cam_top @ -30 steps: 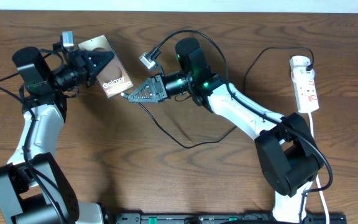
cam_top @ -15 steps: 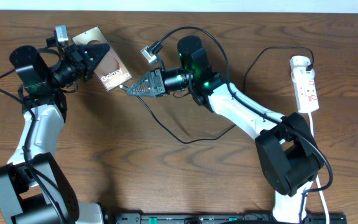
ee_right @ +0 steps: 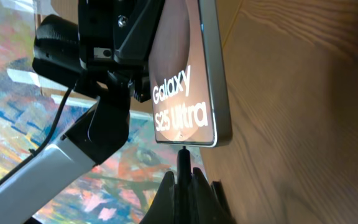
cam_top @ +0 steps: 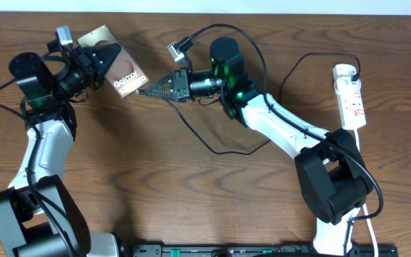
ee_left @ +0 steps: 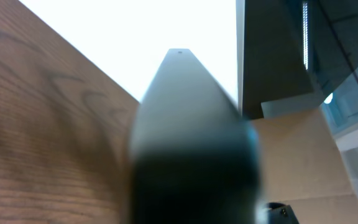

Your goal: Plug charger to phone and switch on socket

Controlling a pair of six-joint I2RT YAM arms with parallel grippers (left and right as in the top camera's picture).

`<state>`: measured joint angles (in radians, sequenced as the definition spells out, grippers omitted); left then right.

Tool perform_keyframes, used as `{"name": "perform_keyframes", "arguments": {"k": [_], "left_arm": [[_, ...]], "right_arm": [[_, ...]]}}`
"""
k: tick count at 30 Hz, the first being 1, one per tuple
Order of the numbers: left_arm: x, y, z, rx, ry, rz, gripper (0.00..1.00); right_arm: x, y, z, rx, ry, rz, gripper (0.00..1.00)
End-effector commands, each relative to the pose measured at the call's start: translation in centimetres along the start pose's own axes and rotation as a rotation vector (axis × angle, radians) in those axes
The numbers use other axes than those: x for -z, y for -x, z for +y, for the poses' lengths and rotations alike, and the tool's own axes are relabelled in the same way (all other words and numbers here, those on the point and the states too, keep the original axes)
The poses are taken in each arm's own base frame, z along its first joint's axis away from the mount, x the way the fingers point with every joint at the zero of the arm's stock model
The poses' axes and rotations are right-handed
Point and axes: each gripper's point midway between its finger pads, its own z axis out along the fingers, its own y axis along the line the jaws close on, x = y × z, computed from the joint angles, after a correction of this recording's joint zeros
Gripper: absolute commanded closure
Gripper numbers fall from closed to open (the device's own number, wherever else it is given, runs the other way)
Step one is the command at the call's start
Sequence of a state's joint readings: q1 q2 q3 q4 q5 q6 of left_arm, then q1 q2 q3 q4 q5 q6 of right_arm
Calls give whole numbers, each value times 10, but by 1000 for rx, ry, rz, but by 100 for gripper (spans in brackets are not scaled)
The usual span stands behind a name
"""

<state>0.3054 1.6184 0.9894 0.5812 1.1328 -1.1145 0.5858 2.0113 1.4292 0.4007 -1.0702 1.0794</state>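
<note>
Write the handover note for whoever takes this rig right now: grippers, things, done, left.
Left gripper: shut on the phone, held tilted at far left.
Right gripper: shut on the charger just behind its connector tip.
Power strip: far right, with the charger's cable running to its top end.
Done: phone and charger in hand, tip lined up at the phone's bottom edge.
Left: seat the connector, then switch on the strip. Its switch state cannot be told.

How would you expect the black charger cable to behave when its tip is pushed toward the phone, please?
The cable is probably floppy: it lies in slack loops on the table. Its short tip, pinched in the right claw, is likely stiff enough to push in. Being thin, it should drag lightly.
</note>
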Motion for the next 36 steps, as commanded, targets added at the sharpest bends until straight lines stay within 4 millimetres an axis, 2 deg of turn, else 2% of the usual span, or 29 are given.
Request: {"name": "perform_keyframes", "arguments": {"k": [1,13,19,28,36], "left_arm": [[-3,-5,-8,57,-18,16,93],[-3,5,-6,106,-5,-42,93],[-4,7,-6,106,0,-57,92],[-11,0,-8,105,-4,-38,93],[-13,-2,-9,104,-5,-33,92]], "right_arm": [[2,17,-3,-3,-31,-78,99],[1,19,-4,-3,-40,-94,99],[-9,15,-2,0,-43,-94,99],[-22,10,3,1,-41,-103,99],[-24,9,7,8,-28,-103,99]]}}
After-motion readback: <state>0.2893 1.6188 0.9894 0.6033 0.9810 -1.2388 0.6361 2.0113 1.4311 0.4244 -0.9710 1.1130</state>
